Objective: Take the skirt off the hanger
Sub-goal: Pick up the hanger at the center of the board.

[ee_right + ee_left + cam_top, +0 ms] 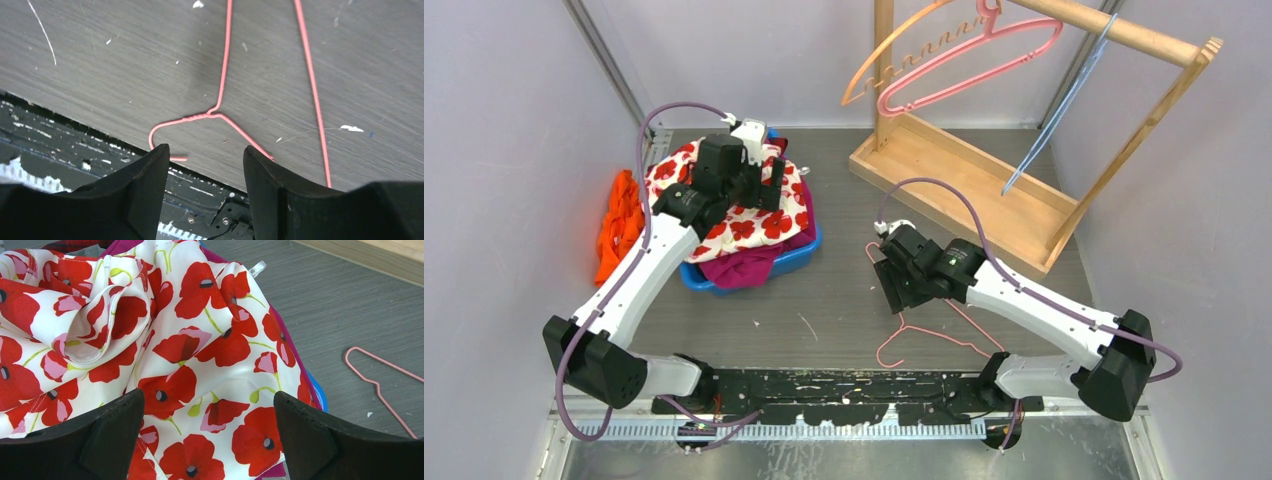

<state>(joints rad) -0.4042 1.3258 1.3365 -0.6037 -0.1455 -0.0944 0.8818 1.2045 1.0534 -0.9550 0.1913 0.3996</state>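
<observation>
Left gripper [209, 415] hangs spread wide over the skirt [759, 222] (heaped in the bin [796, 262]), upper left; right gripper [206, 165], jaws apart and empty, above the hanger [200, 116], lower centre.

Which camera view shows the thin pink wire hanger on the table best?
The right wrist view: the thin pink wire hanger fills it, hook and twisted neck sharp. The top view hides part under the right arm; the left wrist view catches only one end.
</observation>
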